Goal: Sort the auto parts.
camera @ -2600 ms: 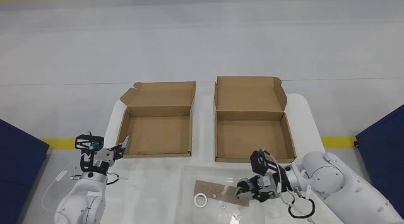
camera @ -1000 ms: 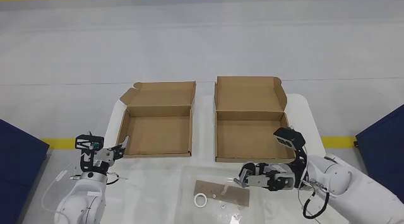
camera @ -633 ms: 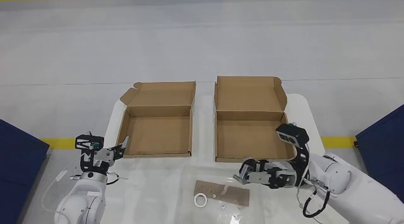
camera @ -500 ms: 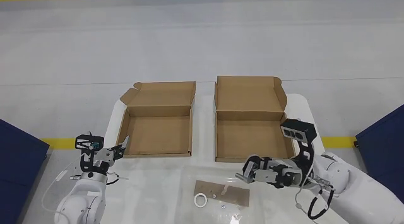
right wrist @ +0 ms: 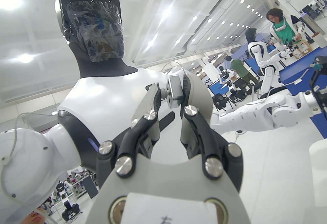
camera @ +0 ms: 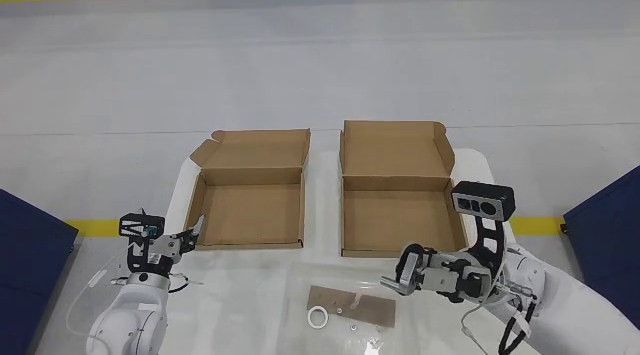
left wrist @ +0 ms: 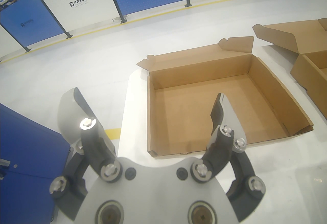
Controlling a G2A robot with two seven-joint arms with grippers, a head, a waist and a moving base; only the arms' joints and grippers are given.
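Metal block [right wrist: 175, 94] pinched in right claw [right wrist: 170, 88] beside right box [camera: 400, 220], presumably awaiting drop; left claw [left wrist: 148, 94] agape, well apart.

A small silvery block [right wrist: 175, 94] with a stud is pinched in the jaws of the right gripper [right wrist: 170, 97], held up near the right end of the flat cardboard sheet [camera: 350, 304]. A white ring [camera: 318, 317] lies flat just off the sheet's left end. Beyond the sheet, the left box [camera: 248, 213] and the right box [camera: 400, 217] sit side by side, open and empty.
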